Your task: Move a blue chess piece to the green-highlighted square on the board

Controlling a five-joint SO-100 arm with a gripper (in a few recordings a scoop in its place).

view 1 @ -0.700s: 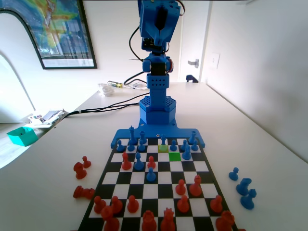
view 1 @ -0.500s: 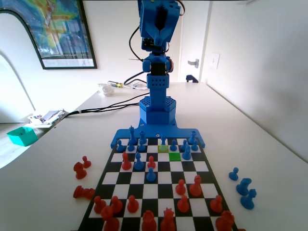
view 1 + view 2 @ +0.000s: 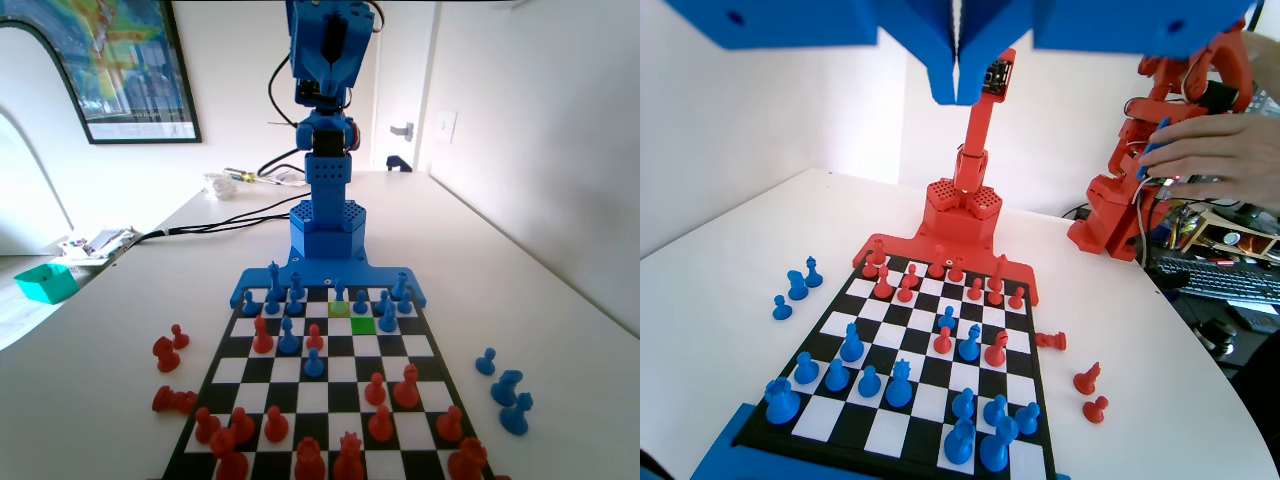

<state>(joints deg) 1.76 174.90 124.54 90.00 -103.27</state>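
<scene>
While the blue arm (image 3: 325, 90) stands upright, the tool (image 3: 958, 85) hangs closed, empty, above the board (image 3: 930, 385).

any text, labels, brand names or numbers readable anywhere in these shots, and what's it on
No text can be read in either view.
The framed poster on the wall in the fixed view has a pale strip along its bottom edge that may hold print: too small and blurred to read.
The board carries no visible letters or numbers along its edges.
The keyboard at the right of the wrist view: key markings too blurred to read.
</scene>
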